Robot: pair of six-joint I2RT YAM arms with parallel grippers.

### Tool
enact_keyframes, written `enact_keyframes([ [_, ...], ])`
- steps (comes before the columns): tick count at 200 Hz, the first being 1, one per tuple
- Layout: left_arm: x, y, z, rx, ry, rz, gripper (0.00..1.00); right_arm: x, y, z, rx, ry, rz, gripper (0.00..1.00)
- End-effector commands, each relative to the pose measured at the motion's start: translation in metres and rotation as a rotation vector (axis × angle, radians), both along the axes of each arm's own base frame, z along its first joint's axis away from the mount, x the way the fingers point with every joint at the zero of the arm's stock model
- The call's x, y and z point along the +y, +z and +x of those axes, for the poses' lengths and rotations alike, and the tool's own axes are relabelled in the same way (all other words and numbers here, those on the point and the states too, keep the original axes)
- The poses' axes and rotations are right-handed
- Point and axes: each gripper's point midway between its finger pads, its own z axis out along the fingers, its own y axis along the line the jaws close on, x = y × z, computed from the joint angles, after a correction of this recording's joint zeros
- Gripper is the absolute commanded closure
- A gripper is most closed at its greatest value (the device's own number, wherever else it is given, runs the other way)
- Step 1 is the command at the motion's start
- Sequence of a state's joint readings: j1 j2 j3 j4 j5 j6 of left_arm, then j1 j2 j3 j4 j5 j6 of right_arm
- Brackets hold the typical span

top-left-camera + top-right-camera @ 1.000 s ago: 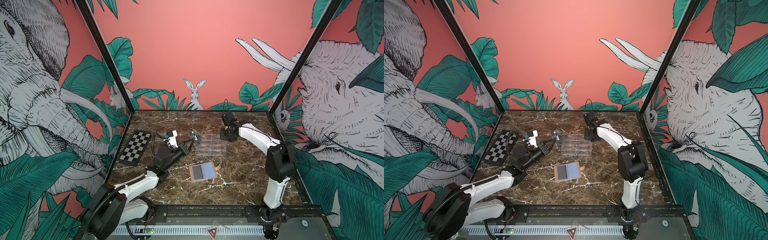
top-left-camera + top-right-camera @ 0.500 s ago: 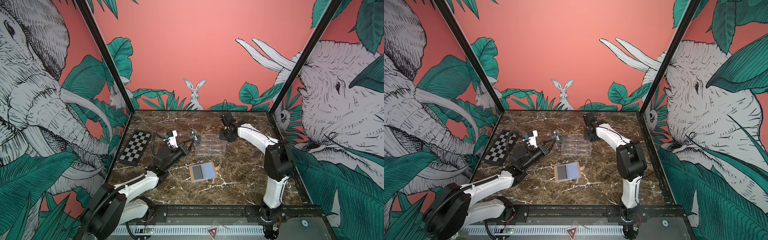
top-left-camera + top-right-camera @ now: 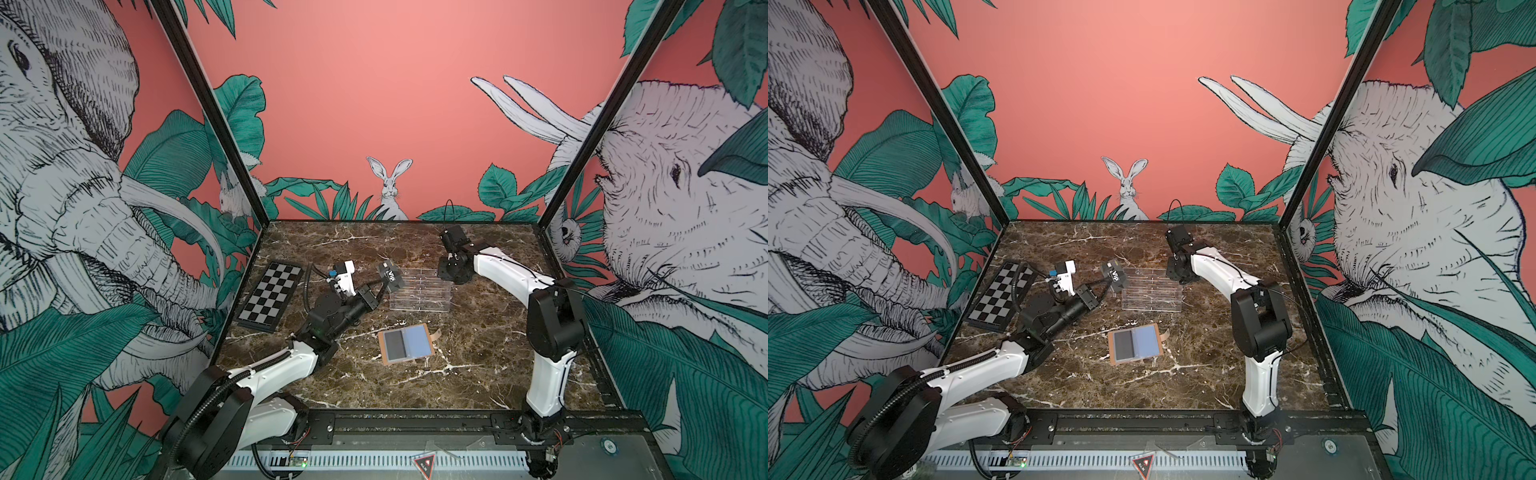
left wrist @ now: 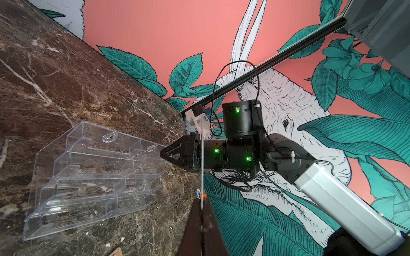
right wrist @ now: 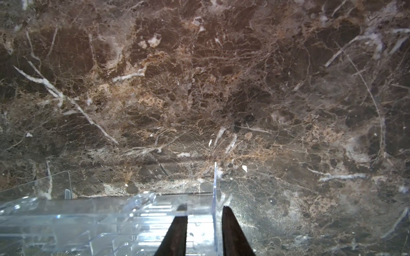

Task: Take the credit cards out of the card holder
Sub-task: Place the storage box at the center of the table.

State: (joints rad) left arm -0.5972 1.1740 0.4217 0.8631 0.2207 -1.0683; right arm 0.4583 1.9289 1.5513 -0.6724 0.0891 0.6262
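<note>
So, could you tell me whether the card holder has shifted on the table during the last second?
No. The card holder lies open in the same spot, just as far from the clear stand beyond it.

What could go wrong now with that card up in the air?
The card is pinched near one end in the left claw, so it might slip or twist. The right claw straddles a wall of the clear stand; moving sideways could drag the stand.
</note>
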Motion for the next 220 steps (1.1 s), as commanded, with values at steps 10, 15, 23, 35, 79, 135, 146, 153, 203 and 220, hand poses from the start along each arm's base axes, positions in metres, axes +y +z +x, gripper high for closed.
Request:
enact_keyframes([
  [10, 0.004, 0.006, -0.005, -0.028, 0.0, 0.002, 1.0, 0.006, 0.009, 0.005, -0.019, 0.004, 0.009, 0.64],
  [15, 0.005, 0.007, -0.005, -0.028, 0.001, 0.002, 1.0, 0.006, 0.013, 0.006, -0.028, 0.005, 0.006, 0.62],
  [23, 0.004, 0.009, -0.005, -0.035, -0.002, 0.001, 1.0, 0.004, 0.023, 0.008, -0.05, 0.008, 0.004, 0.58],
  [35, 0.003, 0.012, -0.005, -0.037, -0.007, 0.001, 1.0, 0.001, 0.042, 0.011, -0.092, 0.013, 0.014, 0.49],
  [79, -0.01, 0.027, 0.002, -0.068, -0.051, -0.022, 1.0, -0.015, 0.117, 0.011, -0.264, 0.07, 0.168, 0.2],
  [135, -0.038, 0.059, 0.03, -0.1, -0.114, -0.205, 1.0, -0.052, 0.183, -0.01, -0.447, 0.092, 0.556, 0.11],
  [146, -0.044, 0.068, 0.036, -0.106, -0.138, -0.267, 1.0, -0.05, 0.189, -0.017, -0.463, 0.12, 0.612, 0.11],
  [153, -0.049, 0.073, 0.04, -0.109, -0.156, -0.306, 1.0, -0.047, 0.194, -0.021, -0.471, 0.143, 0.634, 0.11],
  [203, -0.084, 0.093, 0.049, -0.109, -0.244, -0.422, 1.0, -0.024, 0.212, -0.032, -0.51, 0.238, 0.823, 0.15],
  [220, -0.09, 0.091, 0.05, -0.092, -0.253, -0.432, 1.0, -0.02, 0.212, -0.032, -0.512, 0.249, 0.867, 0.19],
])
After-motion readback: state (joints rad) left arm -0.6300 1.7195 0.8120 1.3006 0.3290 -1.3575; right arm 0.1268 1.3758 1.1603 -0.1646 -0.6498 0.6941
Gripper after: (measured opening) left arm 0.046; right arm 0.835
